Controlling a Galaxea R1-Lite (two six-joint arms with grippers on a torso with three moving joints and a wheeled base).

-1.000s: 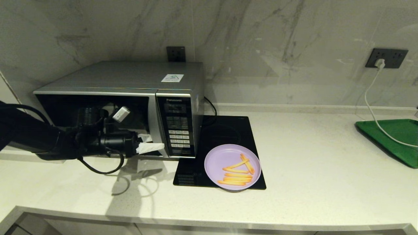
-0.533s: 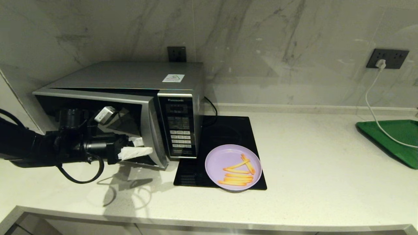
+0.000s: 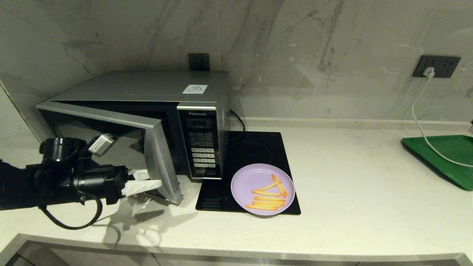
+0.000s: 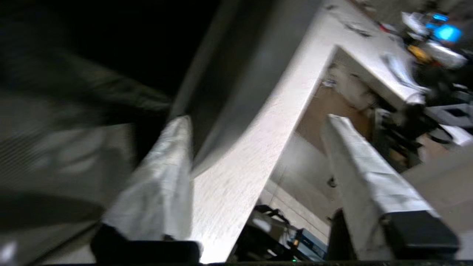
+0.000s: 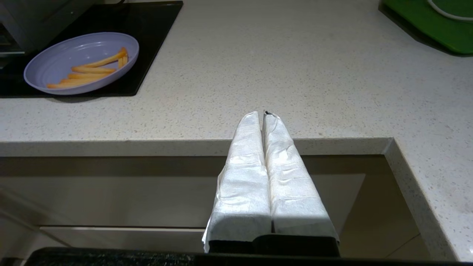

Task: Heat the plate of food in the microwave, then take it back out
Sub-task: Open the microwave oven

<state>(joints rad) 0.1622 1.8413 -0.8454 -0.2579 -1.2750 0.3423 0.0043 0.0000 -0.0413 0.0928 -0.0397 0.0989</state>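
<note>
**Microwave door part-open, plate on the hob**

The large silver-grey boxy microwave [image 3: 155, 111] with a dark glass door and a button panel on its right stands at the far left of the pale speckled stone counter [image 3: 351, 207]. Its door [image 3: 147, 147] is swung part-way out on its left hinge, the free edge pointing toward the near side of the counter, so the dark cavity shows behind it.

The left gripper [image 3: 146, 181] reaches in from the left at the lower free edge of that door. Its two white-wrapped fingers [image 4: 162, 184] are spread wide apart. In the left wrist view one finger lies against the grey door edge and the other stands clear of it over the counter; nothing is clamped between them.

The round pale lilac plastic plate [image 3: 263, 189] with a shallow rim sits just right of the microwave's near corner, on the near right part of the flat black induction hob [image 3: 244, 147] and overhanging its near edge a little. About seven thin orange-yellow fry sticks [image 3: 269, 195] lie on its right half.

The right gripper [image 5: 265, 118] is not seen from the head camera; its wrist view places it off the near edge of the counter, fingers pressed together and empty, well apart from the plate.

A green rectangular tray [image 3: 443, 155] lies at the far right, with a white cable [image 3: 419, 122] running across it from a dark wall socket [image 3: 436, 65].
</note>
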